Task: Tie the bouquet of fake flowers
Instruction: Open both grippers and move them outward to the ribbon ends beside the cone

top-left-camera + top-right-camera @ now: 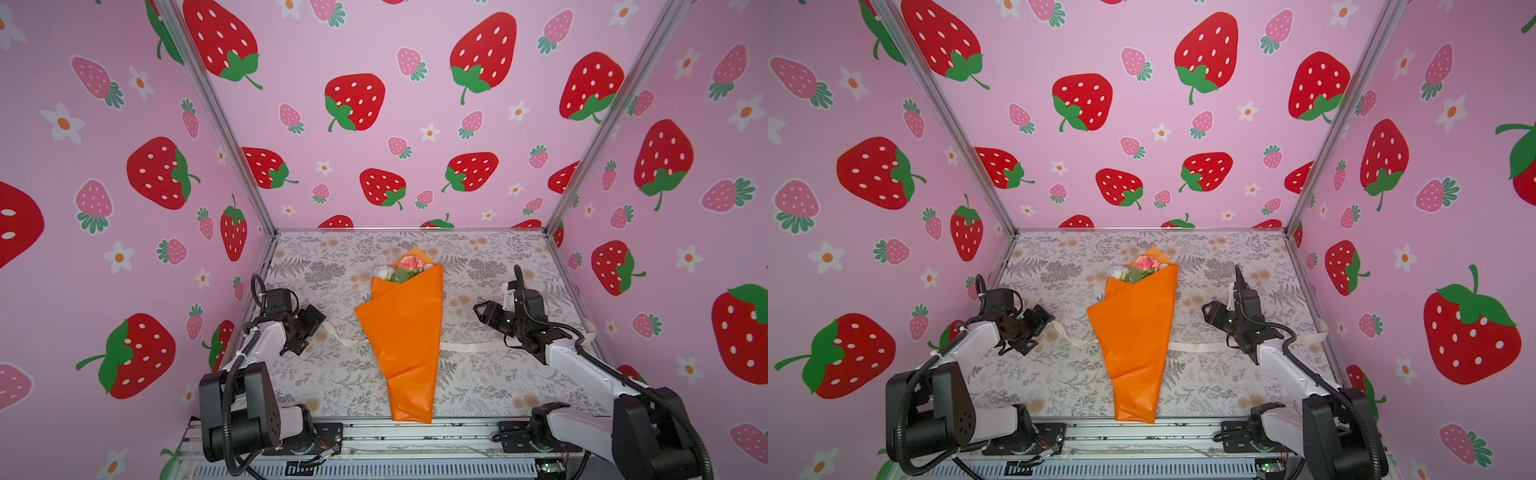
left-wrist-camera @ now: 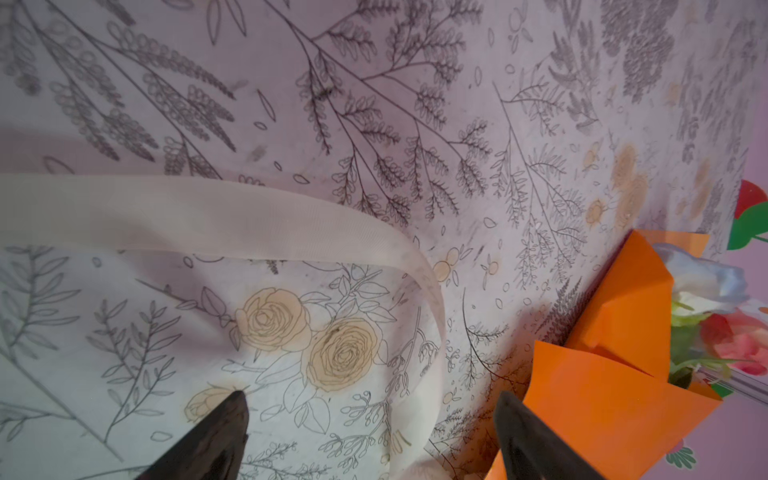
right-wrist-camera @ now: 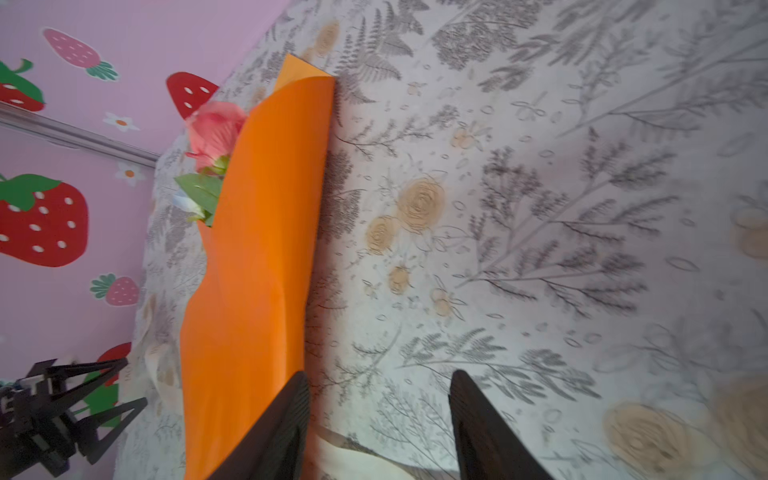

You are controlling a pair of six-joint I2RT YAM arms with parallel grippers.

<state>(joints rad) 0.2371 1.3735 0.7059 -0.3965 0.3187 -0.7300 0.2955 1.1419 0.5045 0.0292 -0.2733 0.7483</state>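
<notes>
Mostly, the bouquet of fake flowers point(image 1: 409, 266) is hiding. Only its heads are showing in both top views point(image 1: 1144, 266), peeking out of the wide mouth of the orange wrapping paper point(image 1: 403, 332), while every stem is lying covered inside the cone. It is lying flat in the middle of the worktop point(image 1: 332, 374), with the heads pointing toward the far edge and the paper's narrow end reaching the near edge. A pink rose is sitting uppermost, a white one is lying beside it toward the left edge, and green leaves are tucked beneath them. A peach head at the paper's rim is too small to make out well. The right wrist view is catching the pink head point(image 3: 214, 133) in some blur, and the left wrist view is cutting the flowers point(image 2: 731, 336) off at its border.

A cream ribbon point(image 1: 461, 345) is running across the worktop under the paper, so its middle is hidden. One end is curling out toward the left edge, and the other is stretching toward the right edge and slipping behind the right arm.

The left claw point(image 2: 372, 415) is hovering over the ribbon's left end, fingers spread wide and holding nothing. The right claw point(image 3: 378, 386) is hanging beside the paper, fingers standing apart and gripping nothing, with the ribbon lying below them.
</notes>
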